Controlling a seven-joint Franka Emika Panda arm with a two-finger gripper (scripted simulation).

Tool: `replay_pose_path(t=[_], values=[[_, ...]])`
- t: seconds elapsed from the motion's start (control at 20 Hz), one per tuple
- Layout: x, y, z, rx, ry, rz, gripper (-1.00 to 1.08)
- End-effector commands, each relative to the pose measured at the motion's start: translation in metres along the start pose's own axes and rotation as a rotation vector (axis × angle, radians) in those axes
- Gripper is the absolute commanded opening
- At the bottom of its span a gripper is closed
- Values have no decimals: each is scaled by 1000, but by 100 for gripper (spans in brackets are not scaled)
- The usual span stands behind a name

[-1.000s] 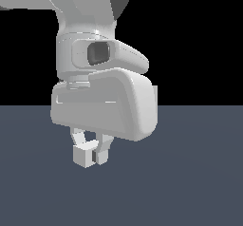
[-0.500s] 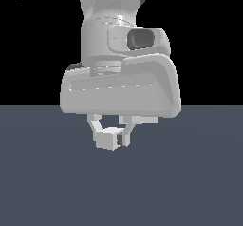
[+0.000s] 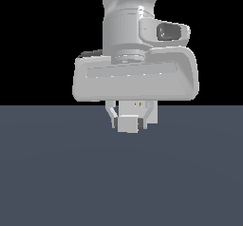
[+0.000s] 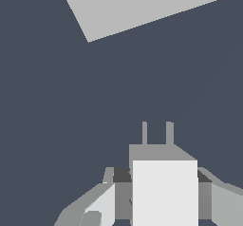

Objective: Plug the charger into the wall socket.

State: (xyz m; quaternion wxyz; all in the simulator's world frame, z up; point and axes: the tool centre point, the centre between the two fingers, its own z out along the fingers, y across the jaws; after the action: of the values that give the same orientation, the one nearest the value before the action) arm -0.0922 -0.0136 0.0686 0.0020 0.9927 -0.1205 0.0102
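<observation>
Tool [image 3: 129, 121] grips the charger [image 4: 164, 192] above a bare slate-grey floor [image 3: 57, 173]; black backdrop.

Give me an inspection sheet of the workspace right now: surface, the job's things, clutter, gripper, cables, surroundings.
Surface: flat dark blue-grey floor, plain.
Charger: white block held in the gripper, its two grey prongs pointing toward the socket plate, not yet touching it.
Wall socket: light-grey plate seen in the wrist view and, behind the gripper and charger, in the exterior view, apart from the prongs; its slots cannot be made out.
Clutter: nothing seen.
Gripper: gripper shut on the charger, fingers on both sides of it.
Cables: nothing seen.
Surroundings: black background above the floor in the exterior view.
</observation>
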Motion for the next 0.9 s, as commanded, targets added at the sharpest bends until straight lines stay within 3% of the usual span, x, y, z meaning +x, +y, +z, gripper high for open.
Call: replay_pose_path(t=[0.0,0.85], values=[[6,6,-5,1,0,-55,-100],[39,26,-29,7,-1,-308,-100]])
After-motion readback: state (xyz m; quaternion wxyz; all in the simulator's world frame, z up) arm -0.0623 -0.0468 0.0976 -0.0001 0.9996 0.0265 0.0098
